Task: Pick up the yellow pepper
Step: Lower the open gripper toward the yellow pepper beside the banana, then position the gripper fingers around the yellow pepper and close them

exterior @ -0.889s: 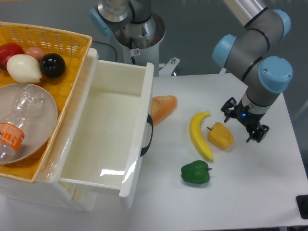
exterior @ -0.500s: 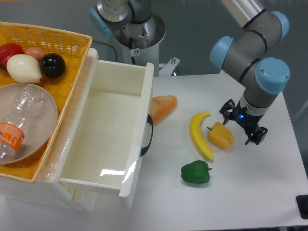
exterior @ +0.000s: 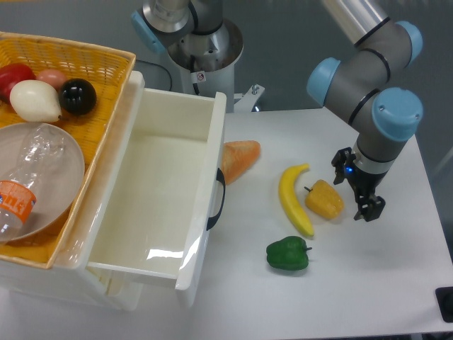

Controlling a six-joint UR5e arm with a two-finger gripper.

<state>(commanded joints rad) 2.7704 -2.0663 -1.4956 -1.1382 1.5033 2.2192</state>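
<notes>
Pincer (exterior: 359, 190) hung spread and empty just right of the yellow pepper (exterior: 325, 200), beside it so I could straddle it next.

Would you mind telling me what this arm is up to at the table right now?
The arm is going after the yellow pepper, which lies on the white table next to the banana. The gripper hangs just to the right of the pepper with its fingers apart and nothing held, so the pepper has not been grasped yet. The green pepper and the open drawer are untouched.
</notes>
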